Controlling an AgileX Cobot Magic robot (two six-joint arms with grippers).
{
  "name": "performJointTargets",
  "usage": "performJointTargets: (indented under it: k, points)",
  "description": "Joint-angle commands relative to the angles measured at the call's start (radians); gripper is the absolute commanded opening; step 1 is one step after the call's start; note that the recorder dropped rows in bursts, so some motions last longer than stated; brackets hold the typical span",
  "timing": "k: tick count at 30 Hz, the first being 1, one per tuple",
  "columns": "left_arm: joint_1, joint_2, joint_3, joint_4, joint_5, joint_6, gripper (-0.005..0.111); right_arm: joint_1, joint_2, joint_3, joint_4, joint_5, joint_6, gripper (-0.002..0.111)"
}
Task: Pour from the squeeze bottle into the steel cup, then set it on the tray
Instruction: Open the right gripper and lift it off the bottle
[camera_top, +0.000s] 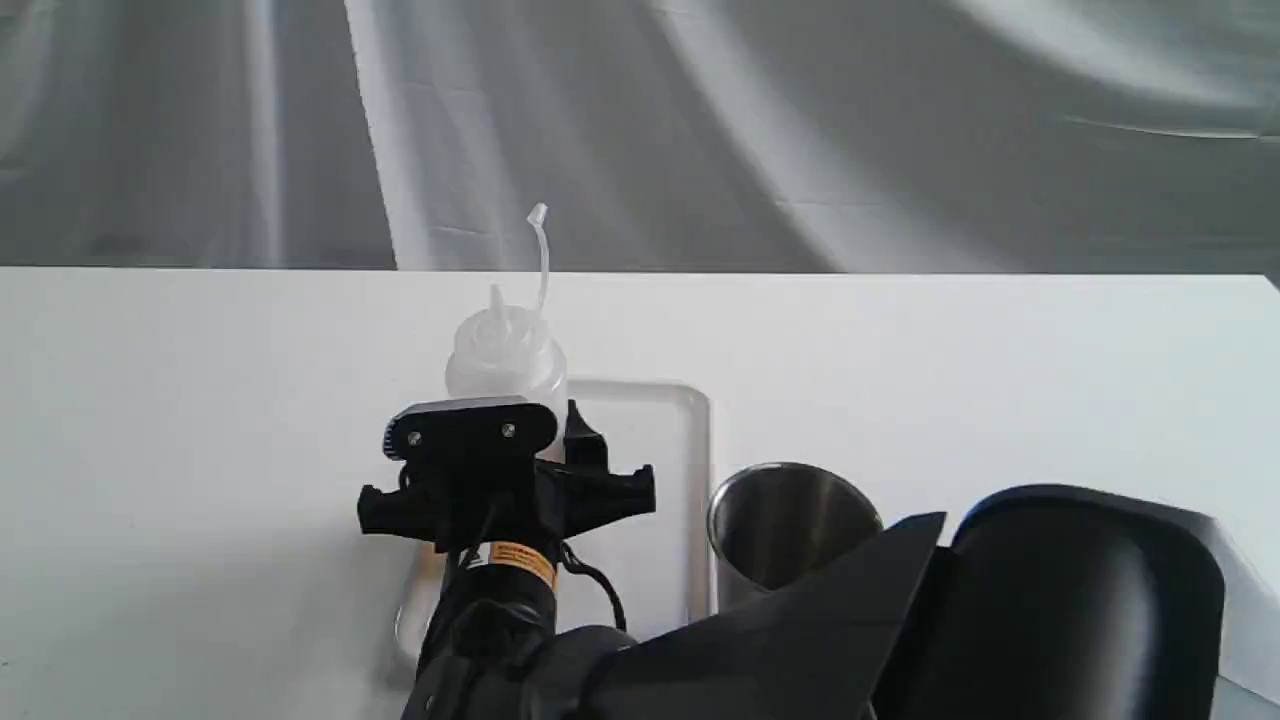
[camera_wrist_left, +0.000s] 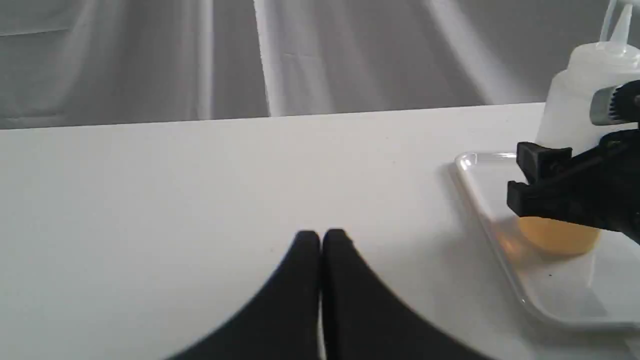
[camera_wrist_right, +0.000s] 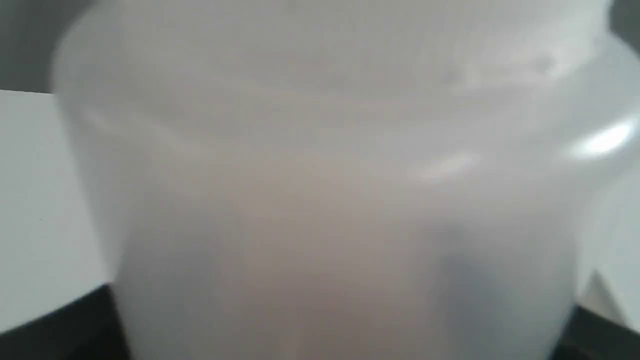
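Observation:
The squeeze bottle (camera_top: 507, 355) stands upright over the white tray (camera_top: 660, 470), nozzle up and cap strap curling above it. Amber liquid fills its bottom in the left wrist view, where the squeeze bottle (camera_wrist_left: 575, 115) sits near the tray's (camera_wrist_left: 492, 235) far corner. My right gripper (camera_top: 505, 415) is shut on the bottle's middle; the bottle's blurred wall (camera_wrist_right: 320, 200) fills the right wrist view. The steel cup (camera_top: 790, 525) stands upright just right of the tray. My left gripper (camera_wrist_left: 321, 240) is shut on nothing above bare table, left of the tray.
A white table (camera_top: 200, 450) carries everything, its far edge running against a grey draped backdrop (camera_top: 700, 120). A large black arm housing (camera_top: 1060, 600) blocks the near right, hiding the cup's lower part.

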Motion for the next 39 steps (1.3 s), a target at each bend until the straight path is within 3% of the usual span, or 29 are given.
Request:
performJointTargets:
  k: [1,22,39]
  points:
    - [0.002,-0.003,0.004,-0.001,-0.008,-0.002,0.000,-0.010,-0.006,-0.006,-0.019,0.008,0.003,0.000]
    - [0.002,-0.003,0.004,-0.001,-0.008,-0.003,0.000,-0.008,0.002,-0.006,0.000,-0.023,0.006,0.000]
    - [0.002,-0.003,0.004,-0.001,-0.008,-0.003,0.000,-0.008,0.002,-0.006,0.020,-0.074,0.022,0.032]
